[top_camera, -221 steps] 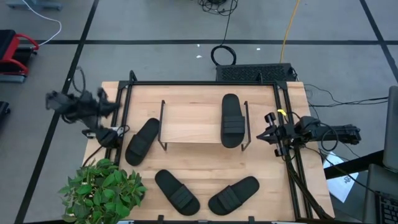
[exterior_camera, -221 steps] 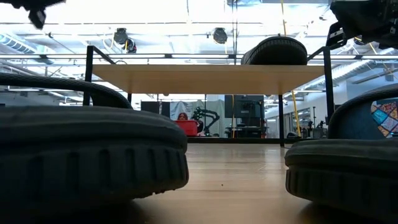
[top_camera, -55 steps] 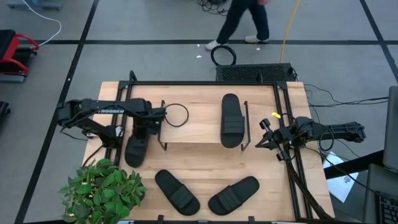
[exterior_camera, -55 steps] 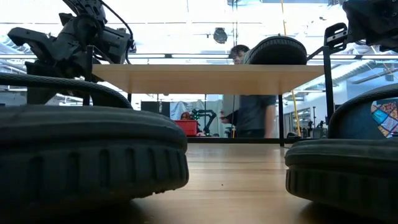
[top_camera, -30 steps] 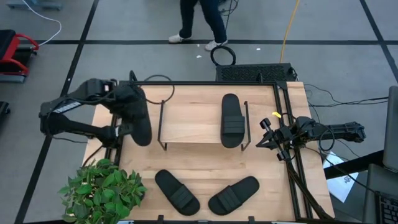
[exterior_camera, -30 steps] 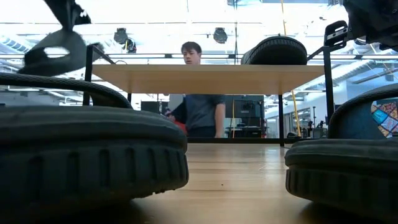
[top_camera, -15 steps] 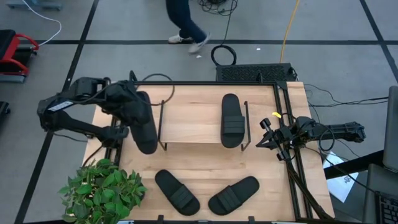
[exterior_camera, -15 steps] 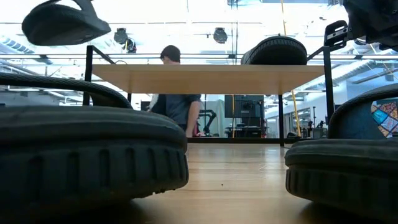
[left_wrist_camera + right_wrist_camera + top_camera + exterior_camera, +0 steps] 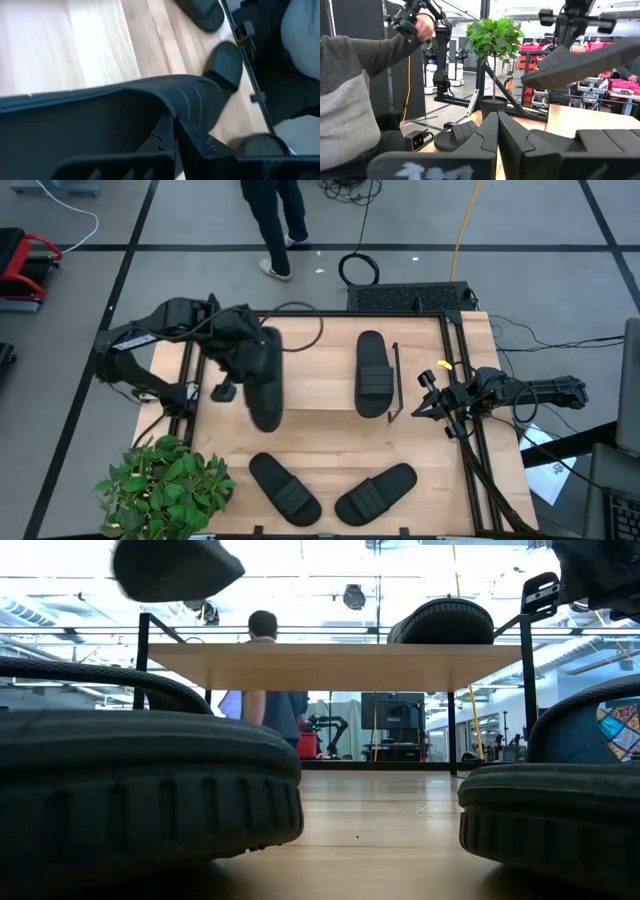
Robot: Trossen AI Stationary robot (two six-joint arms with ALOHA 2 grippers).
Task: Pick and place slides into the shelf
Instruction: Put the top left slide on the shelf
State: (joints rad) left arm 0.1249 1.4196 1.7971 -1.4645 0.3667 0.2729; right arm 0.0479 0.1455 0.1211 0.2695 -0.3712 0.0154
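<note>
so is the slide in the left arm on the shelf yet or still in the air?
In the air. The left gripper is shut on the slide, which hangs above the shelf's left end; the low view shows it clear above the board.

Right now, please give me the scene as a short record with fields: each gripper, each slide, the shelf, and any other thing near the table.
left gripper: shut on the carried slide, held in the air over the shelf's left end
right gripper: shut, empty, waiting at the table's right edge
shelf: one slide on top, on its right part
front slides: left one and right one lie on the table
plant: at the front left corner
person: on the floor behind the table
</note>
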